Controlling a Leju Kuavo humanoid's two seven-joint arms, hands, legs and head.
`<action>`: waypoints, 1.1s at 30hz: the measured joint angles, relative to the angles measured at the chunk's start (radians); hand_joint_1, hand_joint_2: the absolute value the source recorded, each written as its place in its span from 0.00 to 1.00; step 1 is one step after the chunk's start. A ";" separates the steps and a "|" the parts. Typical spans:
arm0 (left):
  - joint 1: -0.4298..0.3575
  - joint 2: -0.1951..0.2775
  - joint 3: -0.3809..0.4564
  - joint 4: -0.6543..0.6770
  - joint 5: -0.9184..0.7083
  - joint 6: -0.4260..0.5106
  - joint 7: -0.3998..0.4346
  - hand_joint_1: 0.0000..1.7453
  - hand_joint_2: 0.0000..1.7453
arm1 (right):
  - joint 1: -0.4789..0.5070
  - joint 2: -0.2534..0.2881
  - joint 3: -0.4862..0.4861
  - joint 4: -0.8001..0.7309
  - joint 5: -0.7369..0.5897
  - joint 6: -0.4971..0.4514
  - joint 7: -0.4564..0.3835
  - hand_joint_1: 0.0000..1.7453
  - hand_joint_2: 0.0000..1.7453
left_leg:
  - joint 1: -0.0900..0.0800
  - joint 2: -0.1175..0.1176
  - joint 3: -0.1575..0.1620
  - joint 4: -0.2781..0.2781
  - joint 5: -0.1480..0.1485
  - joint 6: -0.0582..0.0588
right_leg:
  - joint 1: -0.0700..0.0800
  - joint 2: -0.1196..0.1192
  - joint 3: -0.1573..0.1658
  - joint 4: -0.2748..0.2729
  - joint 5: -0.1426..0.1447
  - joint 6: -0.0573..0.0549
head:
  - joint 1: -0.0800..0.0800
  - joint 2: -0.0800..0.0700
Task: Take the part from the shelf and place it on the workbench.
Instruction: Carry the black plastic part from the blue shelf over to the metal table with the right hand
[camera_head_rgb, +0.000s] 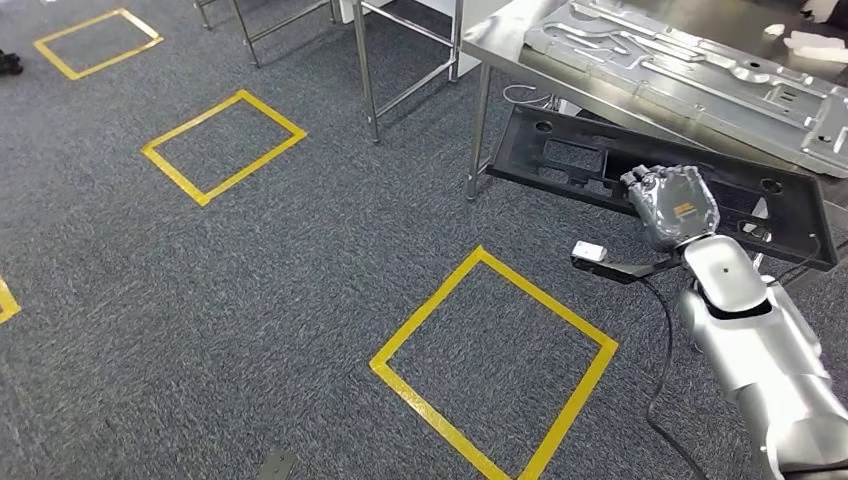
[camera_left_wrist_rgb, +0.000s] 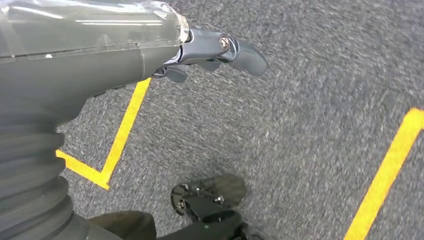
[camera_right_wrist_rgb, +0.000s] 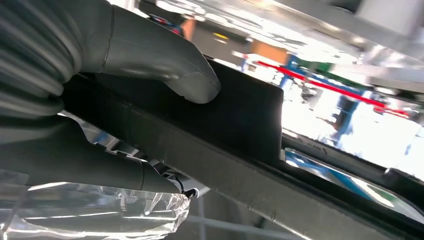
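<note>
On the far left, yellow tape squares (camera_head_rgb: 223, 146) are marking the grey carpet (camera_head_rgb: 300, 280), and the left robot hand (camera_left_wrist_rgb: 220, 50) is hanging over that floor carrying nothing, its fingers looking loosely curled; I cannot tell whether they are fully closed. Further right, bare metal frame legs (camera_head_rgb: 365, 70) are standing beside the steel bench (camera_head_rgb: 500, 40). The task is looking partly done: the black part (camera_head_rgb: 560, 160), a long flat panel with cut-outs, is already off the shelf and hanging in the air below the bench edge, not yet resting on it. The right robot hand (camera_head_rgb: 672, 203) is gripping the part's near rim, thumb (camera_right_wrist_rgb: 190, 80) pressed on one face and fingers under the other. Lifting and setting down are still remaining. A large silver pressed panel (camera_head_rgb: 700, 70) is already occupying much of the bench top, so free space is looking tight, and the bench rim is standing just above the part.
</note>
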 joint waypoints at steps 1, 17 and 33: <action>-0.001 0.000 0.000 0.000 0.001 0.000 0.000 0.00 1.00 | -0.022 -0.009 0.006 0.013 -0.019 0.009 -0.006 1.00 1.00 | 0.002 -0.005 0.001 0.005 -0.007 -0.006 | -0.002 0.013 0.002 -0.003 0.000 -0.005 | 0.000 0.000; 0.001 0.003 0.008 0.000 0.003 -0.003 0.009 0.00 1.00 | -0.130 -0.057 0.050 0.110 -0.080 0.021 -0.013 1.00 1.00 | 0.015 -0.163 -0.024 -0.006 0.035 0.026 | -0.014 0.177 -0.003 0.005 -0.003 0.017 | 0.000 0.000; -0.005 0.003 0.009 0.000 0.003 -0.016 0.027 0.00 1.00 | -0.127 -0.073 0.059 0.115 -0.096 0.009 0.031 1.00 1.00 | 0.010 -0.030 0.006 0.034 -0.039 -0.018 | -0.021 0.024 0.007 -0.010 0.010 -0.003 | 0.000 0.000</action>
